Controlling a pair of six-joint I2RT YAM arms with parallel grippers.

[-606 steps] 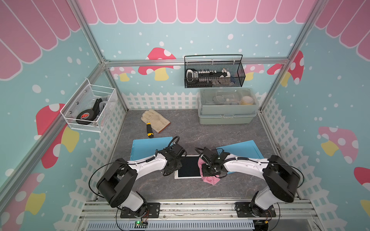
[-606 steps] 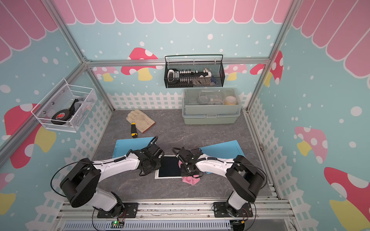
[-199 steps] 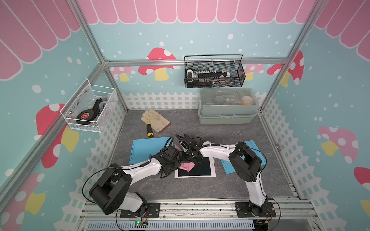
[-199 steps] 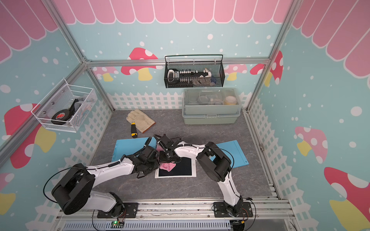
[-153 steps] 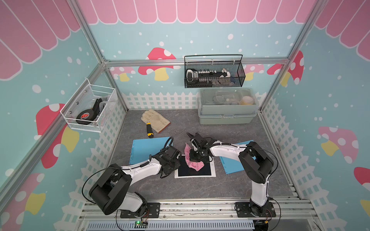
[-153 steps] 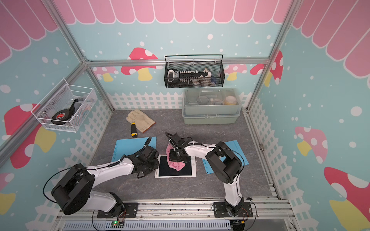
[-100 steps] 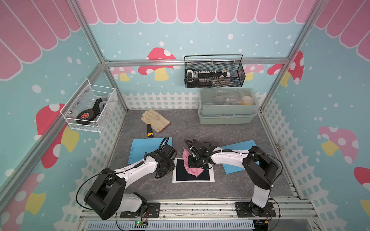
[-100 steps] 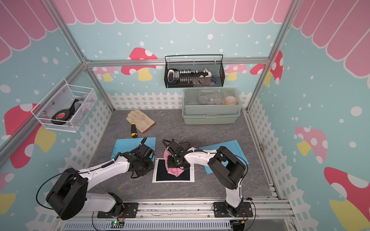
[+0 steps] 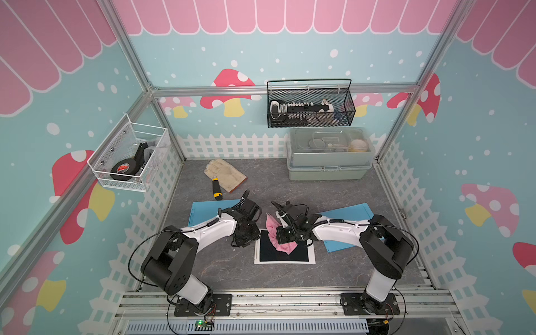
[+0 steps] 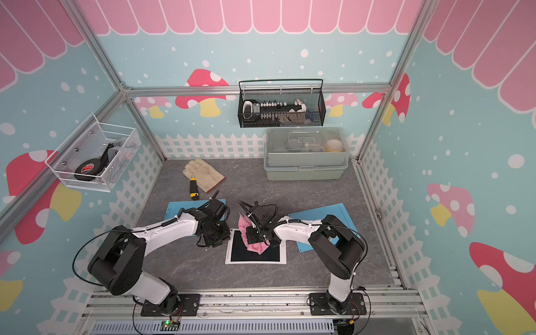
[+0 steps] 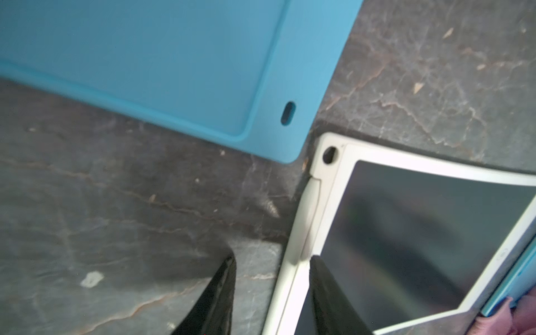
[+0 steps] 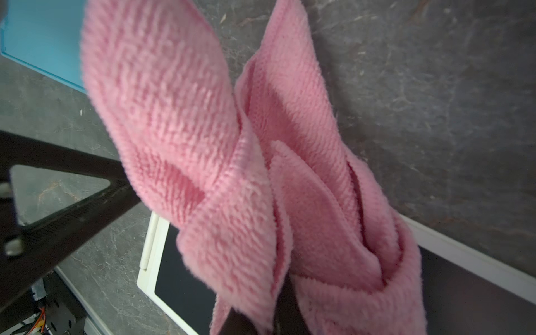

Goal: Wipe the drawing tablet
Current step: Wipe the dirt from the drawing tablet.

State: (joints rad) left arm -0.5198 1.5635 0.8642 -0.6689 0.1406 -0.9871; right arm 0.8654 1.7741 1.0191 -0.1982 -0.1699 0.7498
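The drawing tablet (image 9: 278, 255) (image 10: 246, 255), a dark screen in a white frame, lies flat on the grey table between the two arms. My right gripper (image 9: 283, 240) (image 10: 253, 236) (image 12: 261, 316) is shut on a pink cloth (image 9: 275, 232) (image 10: 255, 246) (image 12: 232, 174). The cloth drapes over the far middle of the screen (image 12: 179, 275) and hides most of the fingers. My left gripper (image 9: 251, 239) (image 10: 221, 239) (image 11: 272, 256) is open at the tablet's far left corner. It straddles the white edge (image 11: 301, 232), one finger over the frame and one over the table.
A blue mat (image 9: 203, 211) (image 11: 145, 58) lies left of the tablet and another (image 9: 345, 214) under the right arm. Farther back are a work glove (image 9: 224, 174), a yellow-handled knife (image 9: 216, 190) and a lidded grey box (image 9: 329, 156). Wire baskets (image 9: 310, 107) (image 9: 130, 156) hang on the walls.
My right gripper has pulled the cloth from the tablet's far left corner back toward the middle of the screen. The left jaws have parted, and the tablet has slid slightly nearer.
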